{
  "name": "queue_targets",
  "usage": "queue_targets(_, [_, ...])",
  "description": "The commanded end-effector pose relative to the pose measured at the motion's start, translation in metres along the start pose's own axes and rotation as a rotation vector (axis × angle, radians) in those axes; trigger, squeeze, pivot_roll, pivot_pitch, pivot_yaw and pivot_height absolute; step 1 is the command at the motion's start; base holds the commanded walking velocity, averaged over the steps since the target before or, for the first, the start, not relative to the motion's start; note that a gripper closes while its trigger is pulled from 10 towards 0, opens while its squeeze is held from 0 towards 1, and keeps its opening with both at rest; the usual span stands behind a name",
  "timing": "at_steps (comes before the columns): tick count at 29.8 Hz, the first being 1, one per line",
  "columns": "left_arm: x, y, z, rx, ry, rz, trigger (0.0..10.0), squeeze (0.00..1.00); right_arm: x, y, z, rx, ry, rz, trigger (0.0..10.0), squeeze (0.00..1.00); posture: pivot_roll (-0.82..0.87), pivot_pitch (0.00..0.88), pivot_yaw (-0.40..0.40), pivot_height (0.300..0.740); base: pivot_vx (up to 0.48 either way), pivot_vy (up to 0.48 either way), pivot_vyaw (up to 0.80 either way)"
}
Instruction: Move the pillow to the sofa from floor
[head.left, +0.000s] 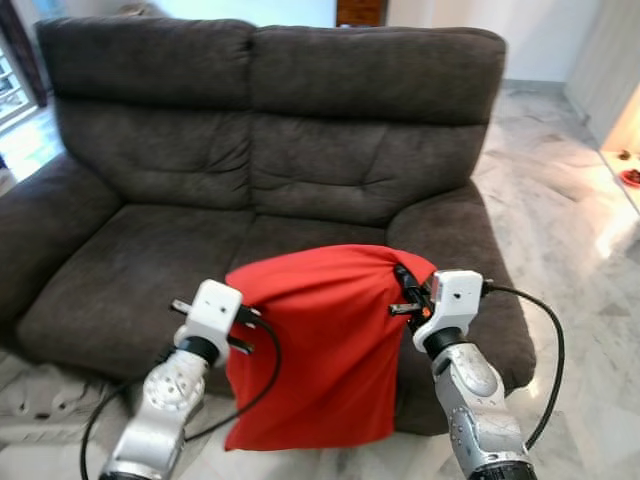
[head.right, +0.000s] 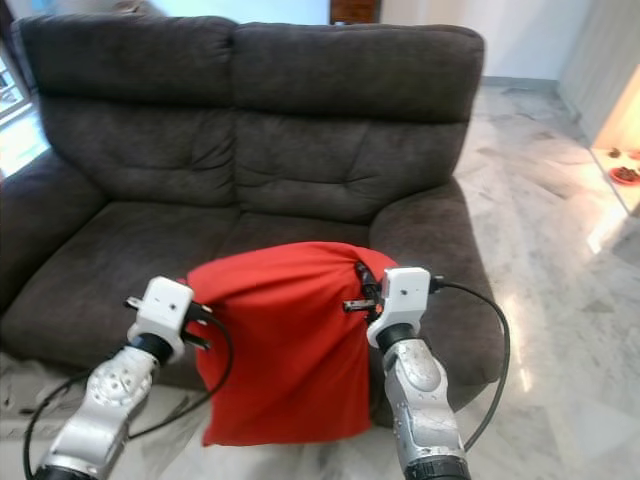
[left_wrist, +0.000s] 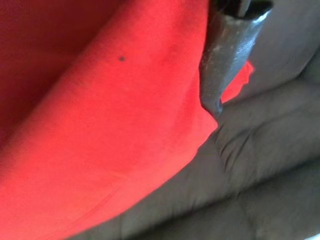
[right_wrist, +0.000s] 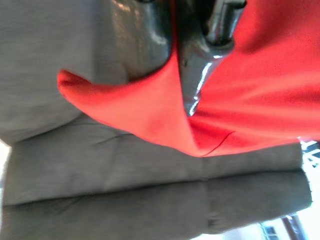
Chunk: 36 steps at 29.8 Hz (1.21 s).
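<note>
Head stereo pair looking down at sofa (head.left: 300, 150), wrist cameras close against pillow (left_wrist: 100, 140)

Dark sofa (head.left: 130, 270), apparently bare seat

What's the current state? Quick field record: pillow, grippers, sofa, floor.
pillow: red pillow, held up in front of the seat edge, bottom hanging near the floor
left gripper: shut on the pillow's left top corner
right gripper: shut on its right top corner
sofa: dark grey two-seater sofa
floor: marble floor
</note>
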<state>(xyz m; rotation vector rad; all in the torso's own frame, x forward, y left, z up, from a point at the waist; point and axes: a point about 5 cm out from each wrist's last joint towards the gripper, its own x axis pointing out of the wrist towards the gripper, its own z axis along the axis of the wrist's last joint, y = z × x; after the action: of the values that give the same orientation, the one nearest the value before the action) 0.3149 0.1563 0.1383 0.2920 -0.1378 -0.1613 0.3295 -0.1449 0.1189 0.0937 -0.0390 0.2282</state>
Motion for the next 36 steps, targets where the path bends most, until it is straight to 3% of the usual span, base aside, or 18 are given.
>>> queue_targets(1, [0.007, 0.019, 0.033, 0.049, -0.137, 0.046, 10.0, 0.00, 0.012, -0.002, 0.036, -0.004, -0.151, -0.008, 10.0, 0.00, 0.06, 0.049, 0.013, 0.740, 0.394, 0.000, 0.00])
queue_targets(7, [0.009, 0.028, 0.039, 0.074, -0.152, 0.066, 10.0, 0.00, 0.018, 0.004, 0.043, -0.002, -0.174, 0.027, 10.0, 0.00, 0.07, 0.060, 0.012, 0.740, 0.388, 0.000, 0.00])
queue_targets(10, [0.009, 0.034, 0.043, 0.080, -0.162, 0.089, 10.0, 0.00, 0.019, 0.015, 0.052, -0.042, -0.213, 0.107, 10.0, 0.00, 0.07, 0.060, 0.012, 0.740, 0.393, 0.000, 0.00])
queue_targets(15, [0.011, 0.043, 0.054, 0.081, -0.189, 0.119, 10.0, 0.00, 0.022, 0.022, 0.060, -0.015, -0.241, 0.157, 10.0, 0.00, 0.07, 0.071, 0.011, 0.740, 0.392, 0.000, 0.72])
queue_targets(26, [0.013, 0.048, 0.059, 0.091, -0.197, 0.133, 10.0, 0.00, 0.023, 0.023, 0.063, -0.024, -0.246, 0.187, 10.0, 0.00, 0.07, 0.075, 0.011, 0.740, 0.393, 0.000, 0.00])
queue_targets(36, [0.019, 0.057, 0.068, 0.113, -0.216, 0.146, 10.0, 0.00, 0.037, 0.022, 0.089, -0.031, -0.324, 0.171, 10.0, 0.00, 0.08, 0.074, 0.014, 0.740, 0.393, 0.000, 0.00])
